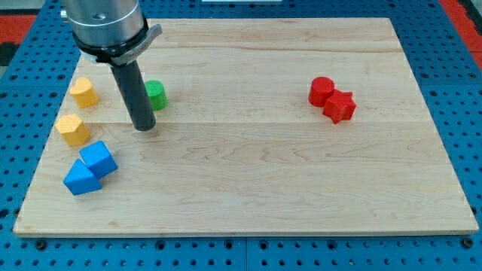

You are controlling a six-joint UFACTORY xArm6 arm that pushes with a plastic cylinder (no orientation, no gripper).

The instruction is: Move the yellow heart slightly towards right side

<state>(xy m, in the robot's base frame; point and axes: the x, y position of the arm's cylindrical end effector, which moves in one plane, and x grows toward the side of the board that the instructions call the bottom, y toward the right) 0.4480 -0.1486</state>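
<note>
Two yellow blocks lie near the board's left edge: an upper one point(83, 92) and a lower one point(72, 129). The upper one looks like the heart, but I cannot be sure of the shapes. My tip point(143, 128) rests on the board to the right of the lower yellow block, about a block's width or more away, not touching it. It is below and to the right of the upper yellow block. A green block point(156, 95) sits just above the tip, partly hidden behind the rod.
Two blue blocks touch at the lower left: a cube point(99, 158) and a wedge-like one point(80, 179). Two red blocks touch at the upper right: a round one point(321, 91) and a star-like one point(340, 106). The wooden board point(256, 188) lies on a blue pegboard.
</note>
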